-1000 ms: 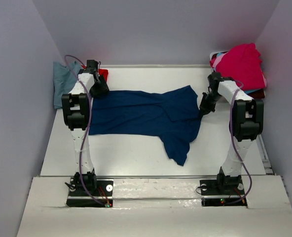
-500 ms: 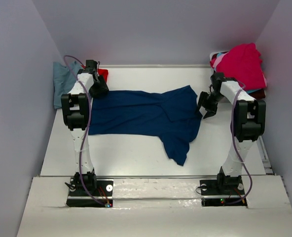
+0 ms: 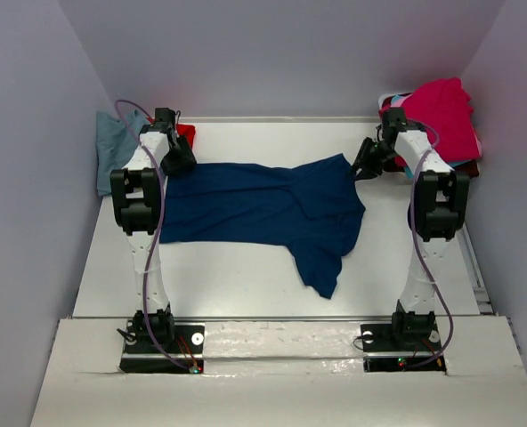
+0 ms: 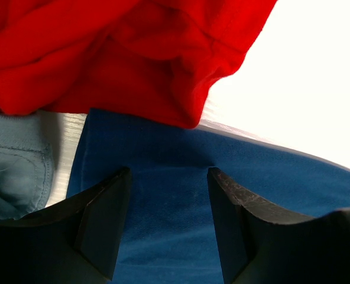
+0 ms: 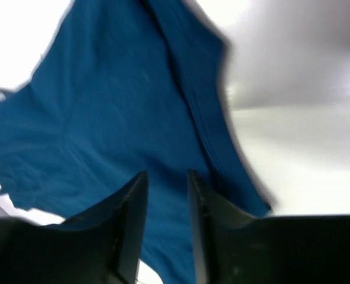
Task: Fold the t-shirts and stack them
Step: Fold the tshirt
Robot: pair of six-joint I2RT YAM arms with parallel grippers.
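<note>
The job looks early. The navy t-shirt (image 3: 263, 209) lies spread flat across the table (image 3: 246, 267) between the two arms, unfolded, one sleeve trailing toward the arm bases. Its cloth is soft and matte, with low creases around the collar end and no print showing. The left gripper (image 4: 169, 177) hangs directly over the shirt's hem corner, its jaws well apart and holding nothing. Just beyond its fingertips sit a rumpled red t-shirt (image 4: 122, 53) and, to one side, a dusty blue-grey t-shirt (image 4: 15, 171) with a stitched seam. Whether those two are properly folded is hard to tell. The right gripper (image 5: 166, 177) hovers over the opposite sleeve edge, jaws partly apart and empty. Behind it a loose magenta-topped heap (image 3: 437, 116) awaits folding.
</note>
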